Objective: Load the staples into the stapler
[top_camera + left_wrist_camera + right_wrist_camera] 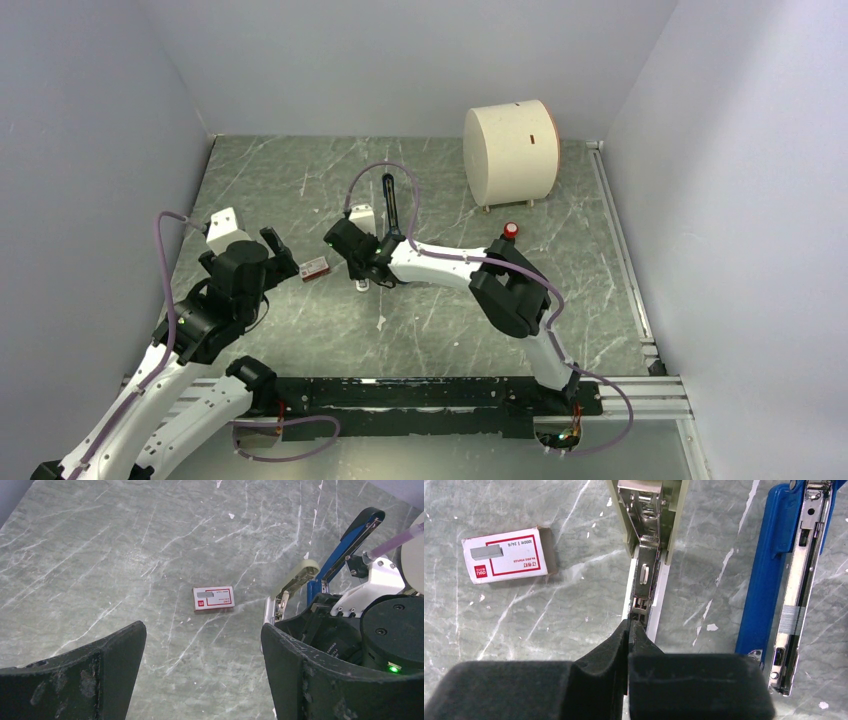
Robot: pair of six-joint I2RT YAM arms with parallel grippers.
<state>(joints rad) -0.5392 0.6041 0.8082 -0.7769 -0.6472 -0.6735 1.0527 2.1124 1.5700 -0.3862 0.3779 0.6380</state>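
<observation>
Black foam on your right fingers (604, 655) is pressed shut, with the tips meeting at the near end of the grey metal rail of the stapler (769, 570). It lies opened out on the bench (549, 625), cream arm in the middle and a separate blue stapler just to its right. Your left fingers (115, 655) stand wide apart, holding nothing, above the red-and-white staple box (214, 598) near the stapler.

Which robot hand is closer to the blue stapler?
The right one. The right gripper is shut just beside the blue stapler, at the end of the pale piece lying next to it. The left gripper hangs open farther away, near the small staple box.
</observation>
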